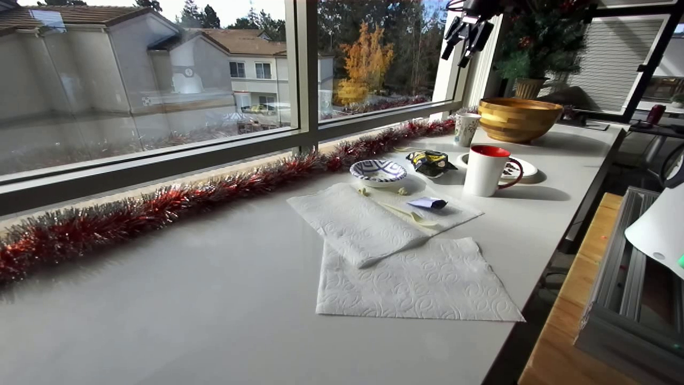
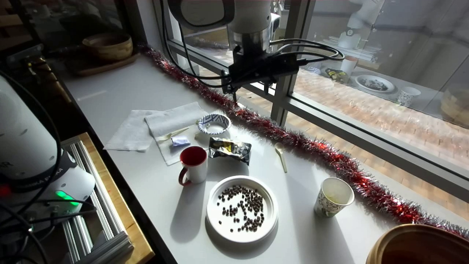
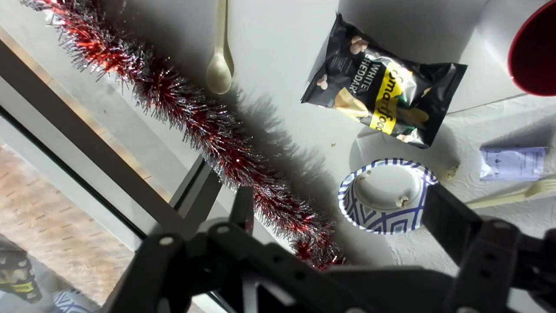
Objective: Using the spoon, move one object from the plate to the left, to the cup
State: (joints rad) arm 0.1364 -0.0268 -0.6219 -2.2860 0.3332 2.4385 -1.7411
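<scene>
The pale spoon (image 2: 282, 158) lies on the counter beside the tinsel; it also shows in the wrist view (image 3: 218, 71). A flat white plate (image 2: 214, 211) holds many small dark beans; the mug partly hides it in an exterior view (image 1: 529, 170). The cup, a white mug (image 2: 198, 172) with a red inside and handle, stands beside it; it also shows in an exterior view (image 1: 480, 174). A small blue-patterned dish (image 3: 395, 219) holds a few popcorn bits. My gripper (image 3: 343, 204) is open and empty, raised high above the counter near the window, apart from everything.
Red-silver tinsel (image 2: 256, 121) runs along the window. A black snack bag (image 2: 230, 149), paper cup (image 2: 331, 200), wooden bowl (image 1: 518, 120) and paper towels (image 1: 406, 283) are on the counter. A pale fork (image 2: 174, 134) and a small packet (image 2: 180, 141) lie on a towel.
</scene>
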